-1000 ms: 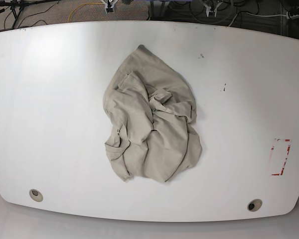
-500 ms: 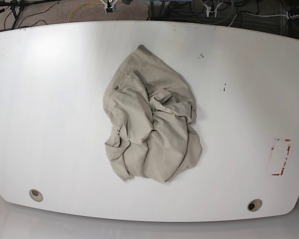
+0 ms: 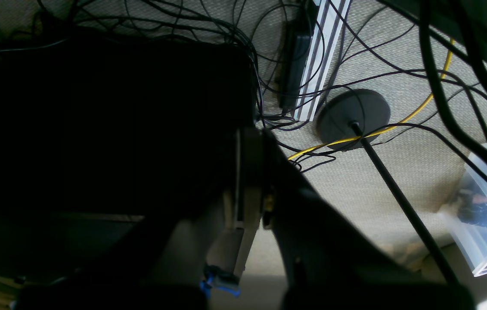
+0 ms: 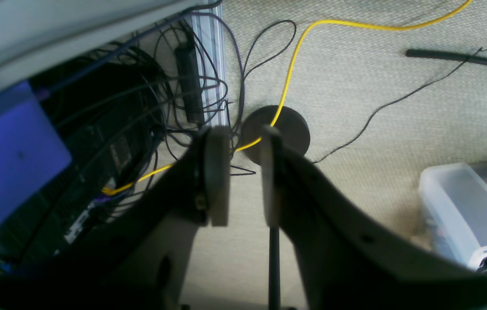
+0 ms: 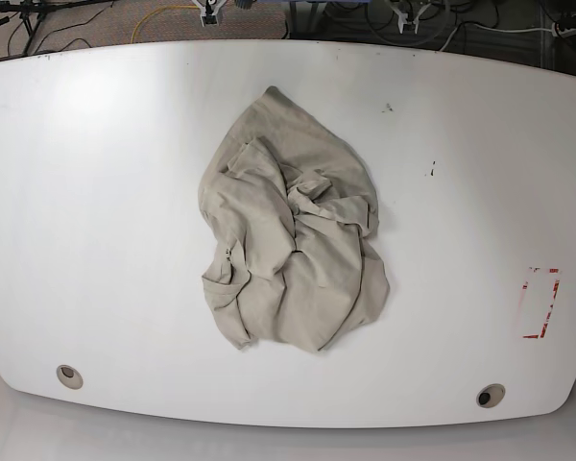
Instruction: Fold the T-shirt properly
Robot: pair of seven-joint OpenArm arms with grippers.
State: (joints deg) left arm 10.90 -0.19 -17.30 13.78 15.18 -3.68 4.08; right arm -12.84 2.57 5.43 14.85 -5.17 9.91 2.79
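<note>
Wrinkled beige T-shirt [image 5: 290, 240] lying crumpled mid-bench [image 5: 96, 192], bare white surface surrounding it, right gripper [image 4: 243, 181] showing a narrow gap and holding nothing, left gripper [image 3: 249, 181] pressed closed and empty

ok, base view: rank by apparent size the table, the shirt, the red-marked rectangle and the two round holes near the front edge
1. table
2. shirt, crumpled mid-table
3. red-marked rectangle, near the right edge
4. The two holes, left one and right one, look about alike, so no ranking between them.
</note>
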